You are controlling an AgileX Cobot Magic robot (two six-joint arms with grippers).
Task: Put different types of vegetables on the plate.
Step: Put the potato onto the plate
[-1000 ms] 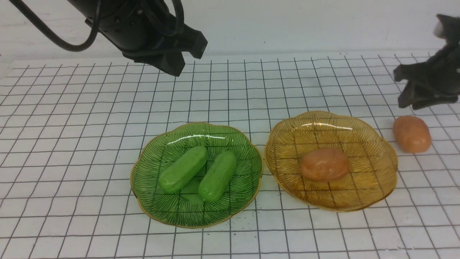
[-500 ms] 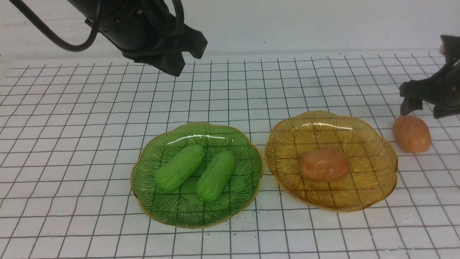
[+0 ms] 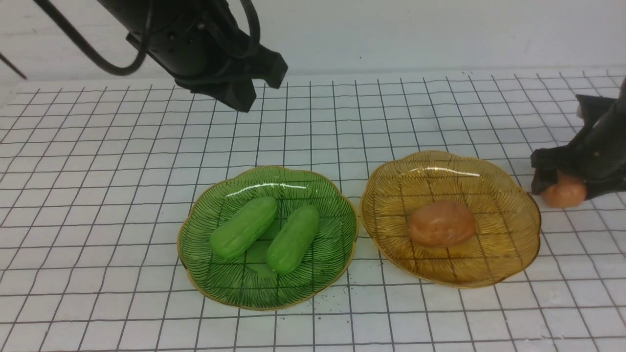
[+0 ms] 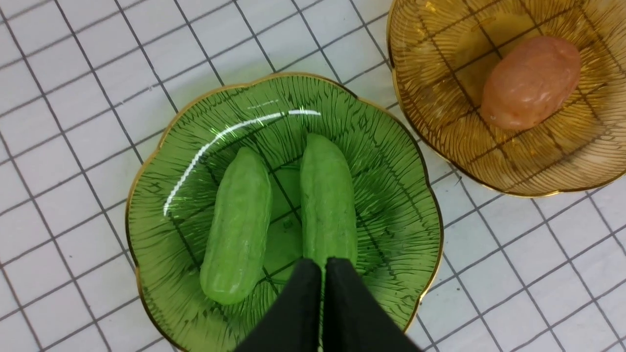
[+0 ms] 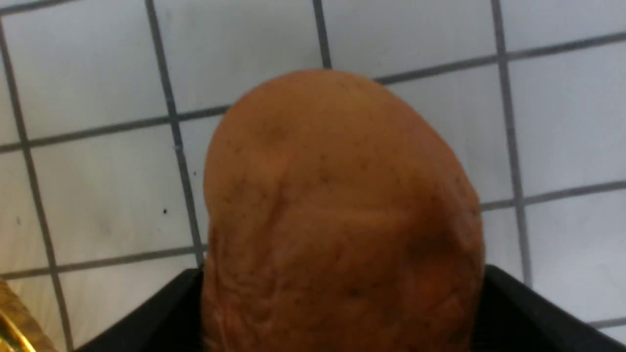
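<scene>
Two green cucumbers lie side by side in the green plate. One orange-brown potato rests in the amber plate. A second potato lies on the grid mat right of the amber plate. My right gripper has come down over it, open, one finger on each side; in the right wrist view the potato fills the gap of the gripper. My left gripper hangs shut and empty above the mat behind the green plate; in its wrist view its tips sit over one cucumber.
A white mat with a black grid covers the table, and a pale wall runs along its far edge. The two plates stand close together, their rims almost touching. A corner of the amber plate shows beside the right gripper.
My right gripper opened wide and dropped from above the mat down around the loose potato. The left cucumber shifted slightly in the green plate. My left arm edged a little to the right.
</scene>
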